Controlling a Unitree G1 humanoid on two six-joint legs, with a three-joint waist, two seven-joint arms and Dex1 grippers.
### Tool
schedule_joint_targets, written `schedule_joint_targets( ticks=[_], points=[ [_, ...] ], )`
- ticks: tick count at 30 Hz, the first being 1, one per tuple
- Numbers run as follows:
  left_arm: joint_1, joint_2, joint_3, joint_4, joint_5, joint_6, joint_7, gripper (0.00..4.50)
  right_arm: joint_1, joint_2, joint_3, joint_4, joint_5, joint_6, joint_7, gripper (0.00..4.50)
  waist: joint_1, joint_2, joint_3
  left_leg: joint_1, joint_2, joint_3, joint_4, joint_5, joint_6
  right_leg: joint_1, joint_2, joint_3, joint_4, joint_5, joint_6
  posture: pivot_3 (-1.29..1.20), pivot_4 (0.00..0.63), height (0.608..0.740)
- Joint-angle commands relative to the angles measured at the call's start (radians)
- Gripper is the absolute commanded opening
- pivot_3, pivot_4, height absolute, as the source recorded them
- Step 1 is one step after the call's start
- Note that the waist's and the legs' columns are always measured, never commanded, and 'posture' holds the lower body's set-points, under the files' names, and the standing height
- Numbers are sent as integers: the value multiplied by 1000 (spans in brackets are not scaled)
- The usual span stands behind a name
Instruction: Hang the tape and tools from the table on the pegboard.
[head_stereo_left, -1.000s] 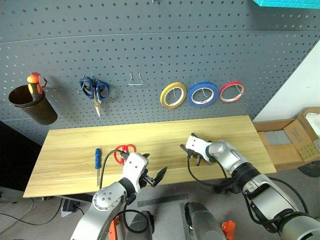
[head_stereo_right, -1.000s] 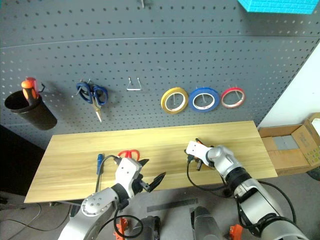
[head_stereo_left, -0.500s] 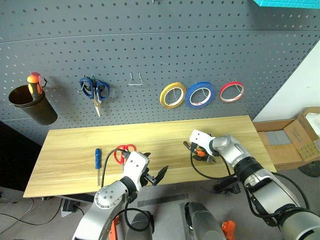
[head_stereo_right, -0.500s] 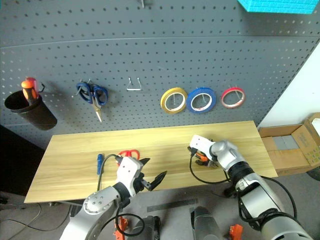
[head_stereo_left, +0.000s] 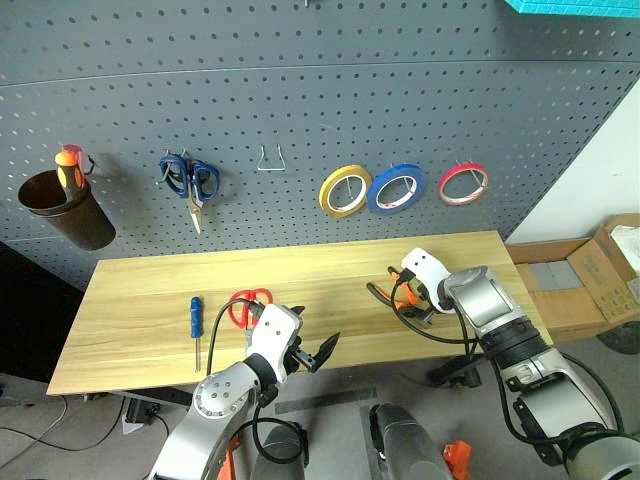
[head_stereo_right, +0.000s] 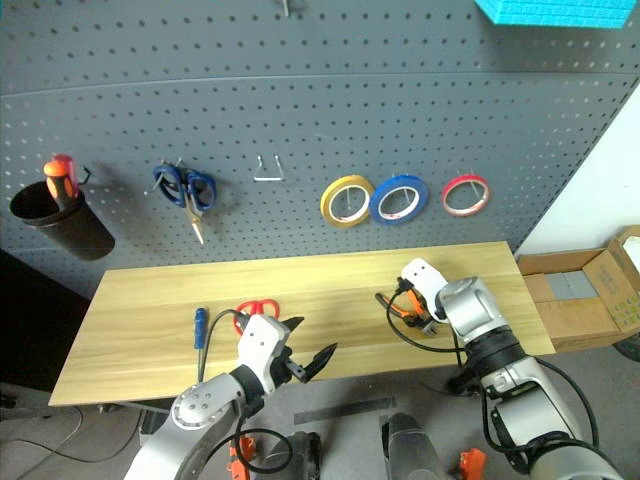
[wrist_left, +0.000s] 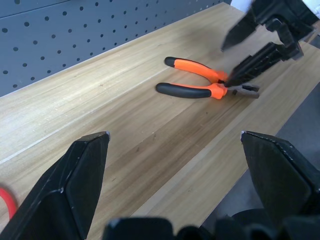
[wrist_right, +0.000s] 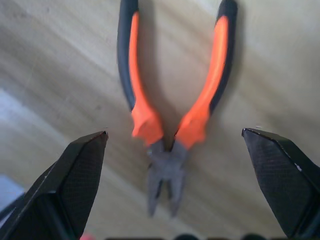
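A blue tape ring (head_stereo_left: 394, 188) already hangs on the grey pegboard (head_stereo_left: 300, 90), between a yellow roll (head_stereo_left: 345, 190) and a red one (head_stereo_left: 463, 183). Three tools are left on the pale wooden worktop (head_stereo_left: 150, 300). The orange-and-black pliers (head_stereo_left: 394, 296) lie flat near its right end, long axis roughly across the worktop, handles spread leftward, nose to the right. The right tool (wrist_right: 175, 165) hovers directly over them, fingers wide apart, gripping nothing. The red-handled scissors (head_stereo_left: 245, 305) and the blue-handled screwdriver (head_stereo_left: 196, 330) (tip toward the robot) lie on the worktop's left part, close to the left tool (head_stereo_left: 300, 352), also wide open and empty.
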Motion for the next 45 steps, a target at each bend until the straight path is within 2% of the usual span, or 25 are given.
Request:
schedule_joint_targets(
  ticks=[1,7,12,17,28,31,37,45],
  points=[
    [-1,9,4,-18,0,-14,-11,4500,-9,22,-10,25,31,-1,-23,4475,0,0,0,0,0,0,0,0,0,0,0,0,0,0,0,-55,207,740],
    [21,19,4,-46,-4,-2,-10,4500,-59,56,-3,139,46,-53,-65,4475,-1,0,0,0,0,0,0,0,0,0,0,0,0,0,0,-44,218,740],
    [50,24,-2,-69,-3,4,-4,4500,-101,45,36,275,21,-174,-56,4475,0,0,0,0,0,0,0,0,0,0,0,0,0,0,0,-27,225,740],
    [77,21,-6,-89,0,10,5,4500,-148,53,36,384,23,-217,-54,4475,1,0,1,0,0,0,0,0,0,0,0,0,-1,0,0,-18,232,740],
    [94,11,-10,-104,3,17,19,4500,-231,112,-28,560,67,-155,-73,4475,1,0,1,0,0,0,0,0,0,0,0,0,0,0,0,-13,239,740],
    [90,11,-13,-101,1,18,22,4500,-252,127,-52,596,78,-129,-86,3886,2,0,1,0,0,0,0,0,0,0,0,0,0,0,0,-17,239,740],
    [76,12,-15,-92,-1,20,18,4500,-280,143,-49,646,72,-170,-91,1849,0,0,1,0,0,0,0,0,0,0,0,0,0,0,0,-22,243,740],
    [76,9,-21,-95,-10,22,15,4500,-287,143,-25,667,49,-240,-88,1815,0,0,2,0,0,0,0,0,0,0,0,0,0,0,0,-19,234,740]
  ],
)
